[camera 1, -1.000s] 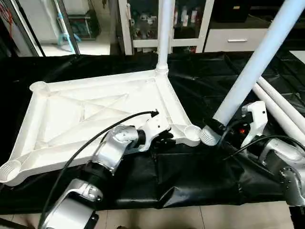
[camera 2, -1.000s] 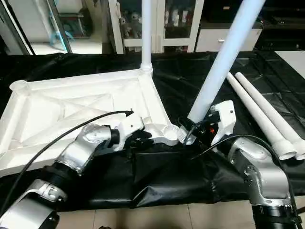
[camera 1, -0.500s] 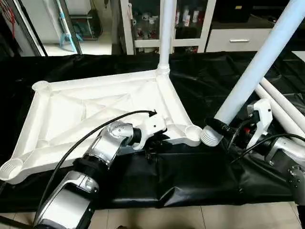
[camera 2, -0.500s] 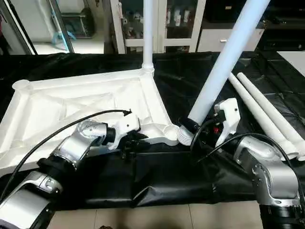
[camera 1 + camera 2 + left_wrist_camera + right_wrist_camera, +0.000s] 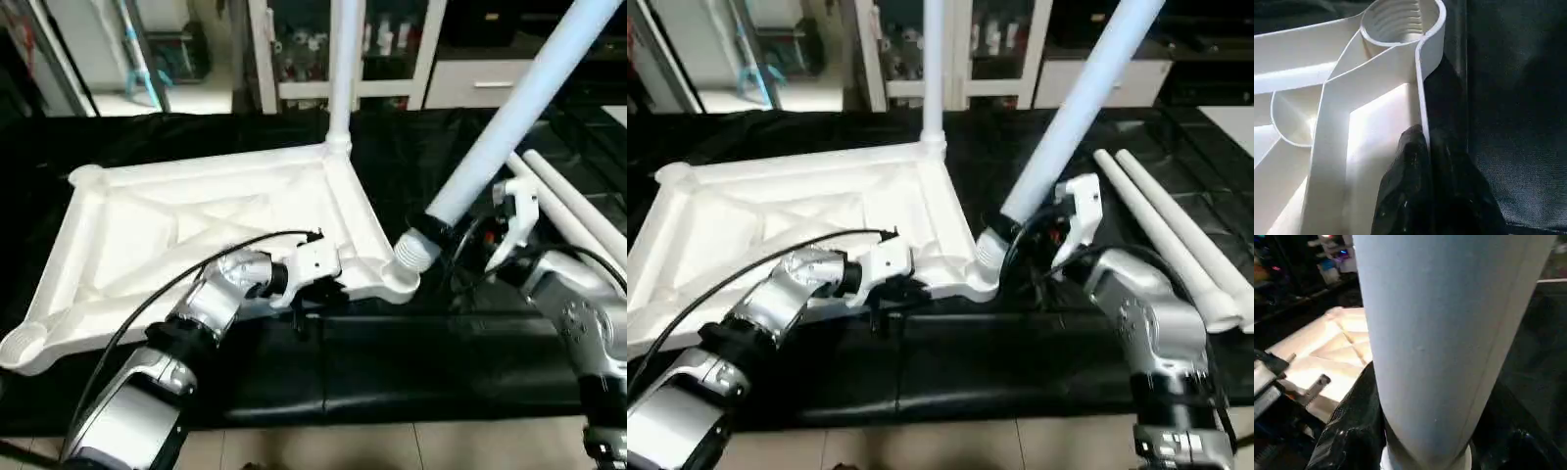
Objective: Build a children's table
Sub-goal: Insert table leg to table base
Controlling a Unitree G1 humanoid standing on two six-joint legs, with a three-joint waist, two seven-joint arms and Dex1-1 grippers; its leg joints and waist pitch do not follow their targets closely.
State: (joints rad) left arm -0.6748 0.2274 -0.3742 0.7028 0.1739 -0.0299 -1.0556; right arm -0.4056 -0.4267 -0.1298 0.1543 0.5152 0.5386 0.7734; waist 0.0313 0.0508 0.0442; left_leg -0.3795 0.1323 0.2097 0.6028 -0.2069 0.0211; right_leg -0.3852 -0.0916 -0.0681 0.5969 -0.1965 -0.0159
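The white table top [image 5: 196,225] lies ribbed side up on the black cloth. One white leg [image 5: 341,69] stands upright in its far right corner socket. My left gripper [image 5: 312,299] is at the top's near edge, close to the near right socket [image 5: 1400,22]. In the left wrist view its black fingers [image 5: 1410,161] are shut on the thin rim wall. My right gripper [image 5: 441,235] is shut on a second leg [image 5: 509,108], which is tilted. That leg's flared end [image 5: 411,252] hangs just above the near right socket [image 5: 397,284].
Two loose legs [image 5: 1161,230] lie side by side on the black-draped work table [image 5: 411,362], right of my right arm. Cabinets [image 5: 392,49] stand behind the table. A black cable [image 5: 196,274] arcs over my left forearm. Tiled floor runs along the near edge.
My right arm has carried the tilted leg left, bringing its flared end from beside the near right socket to just above it. My left gripper has closed onto the rim.
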